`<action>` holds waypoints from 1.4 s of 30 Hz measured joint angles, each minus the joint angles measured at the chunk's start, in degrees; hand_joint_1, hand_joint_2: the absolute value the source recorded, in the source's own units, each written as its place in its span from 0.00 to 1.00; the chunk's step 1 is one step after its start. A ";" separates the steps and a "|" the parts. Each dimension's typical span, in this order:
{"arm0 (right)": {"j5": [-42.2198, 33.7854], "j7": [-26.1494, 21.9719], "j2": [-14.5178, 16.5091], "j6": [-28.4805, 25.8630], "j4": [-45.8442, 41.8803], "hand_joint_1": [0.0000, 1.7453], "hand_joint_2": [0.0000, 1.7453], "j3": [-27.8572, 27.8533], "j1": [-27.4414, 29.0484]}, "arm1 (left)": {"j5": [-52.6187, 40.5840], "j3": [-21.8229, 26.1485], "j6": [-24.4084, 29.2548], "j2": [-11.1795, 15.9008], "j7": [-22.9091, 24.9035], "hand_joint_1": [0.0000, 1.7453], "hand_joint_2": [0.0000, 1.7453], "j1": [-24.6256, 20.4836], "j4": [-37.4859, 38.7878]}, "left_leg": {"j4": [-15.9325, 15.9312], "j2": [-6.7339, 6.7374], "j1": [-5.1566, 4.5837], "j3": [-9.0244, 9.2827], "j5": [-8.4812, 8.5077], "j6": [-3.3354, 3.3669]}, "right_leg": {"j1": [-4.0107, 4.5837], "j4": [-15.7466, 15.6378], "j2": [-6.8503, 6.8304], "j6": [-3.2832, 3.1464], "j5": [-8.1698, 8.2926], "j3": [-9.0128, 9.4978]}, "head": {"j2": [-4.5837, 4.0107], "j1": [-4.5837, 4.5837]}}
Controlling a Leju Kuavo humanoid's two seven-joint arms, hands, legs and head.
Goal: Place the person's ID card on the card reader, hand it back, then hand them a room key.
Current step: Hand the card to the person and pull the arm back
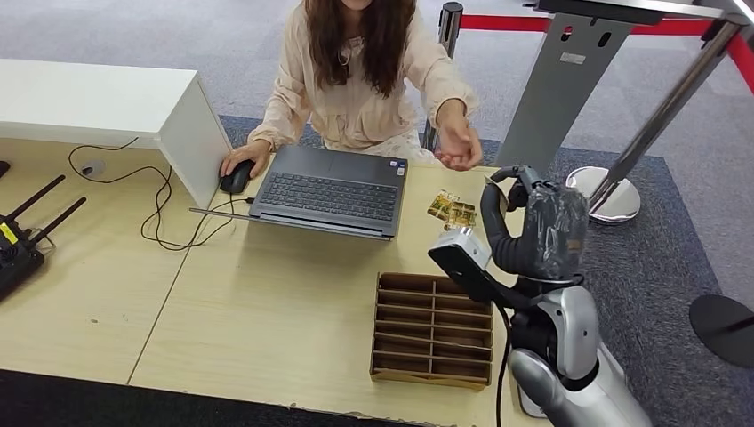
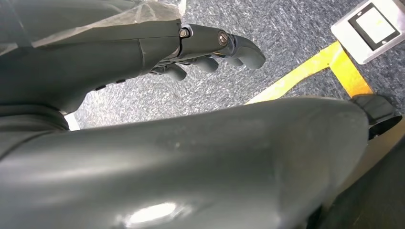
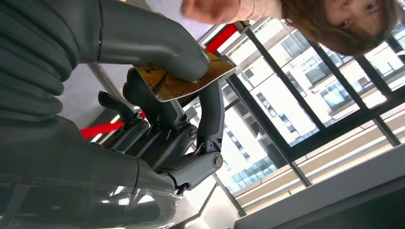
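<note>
Head view, right hand: the right hand (image 1: 533, 218) is raised above the right part of the desk (image 1: 267, 311), its fingers turned toward the person (image 1: 356, 80); what it holds cannot be made out from here.
Head view, person: one person is seated behind the desk, one hand (image 1: 458, 142) held out just beyond the robot's hand, the other laid on a black mouse (image 1: 236, 178).
Head view, cards: two gold-patterned cards (image 1: 452, 210) are seen lying side by side on the desk, between the laptop (image 1: 329, 191) and the raised hand.
Head view, other objects: one open laptop, one slotted wooden tray (image 1: 431, 331) near the front edge, one white box (image 1: 133, 102) at far left, one black device with two antennas (image 1: 18, 240).

Left wrist view, left hand: the left hand (image 2: 210, 52) hangs over grey carpet (image 2: 286, 38), fingers open with nothing between them; one yellow floor line (image 2: 310, 69) is crossed behind it.

Right wrist view, card: one gold-patterned card (image 3: 184, 78) is pinched between the thumb (image 3: 157, 47) and the dark fingers (image 3: 210, 114) of the right hand.
Right wrist view, person: the person's outstretched hand (image 3: 215, 9) is held near the card, not touching it.
</note>
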 joint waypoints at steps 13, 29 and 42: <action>-1.73 -2.74 4.62 -2.35 11.36 1.00 1.00 6.90 -7.72 | 0.13 -0.48 -0.34 -0.06 -1.08 0.00 0.00 -0.01 -0.01 | 0.00 -0.02 0.01 -0.01 0.02 -0.01 | 0.01 0.03 -0.01 0.00 0.00 -0.01 | 0.00 -0.01; -1.72 -3.79 8.35 -4.65 18.78 0.00 1.00 10.49 -9.36 | 0.17 -0.53 -0.34 -0.25 -1.22 0.00 0.00 0.04 -0.01 | 0.00 -0.02 0.01 -0.01 0.02 -0.01 | 0.00 0.03 -0.01 0.00 0.00 -0.04 | 0.00 -0.01; 3.57 -2.25 5.18 -1.39 10.25 0.00 1.00 10.77 -1.11 | 1.70 -0.51 -0.28 -0.22 1.22 0.00 0.00 0.32 0.01 | 0.01 -0.01 0.01 0.01 0.02 -0.01 | -0.01 0.01 -0.01 0.00 0.00 -0.07 | 0.00 0.00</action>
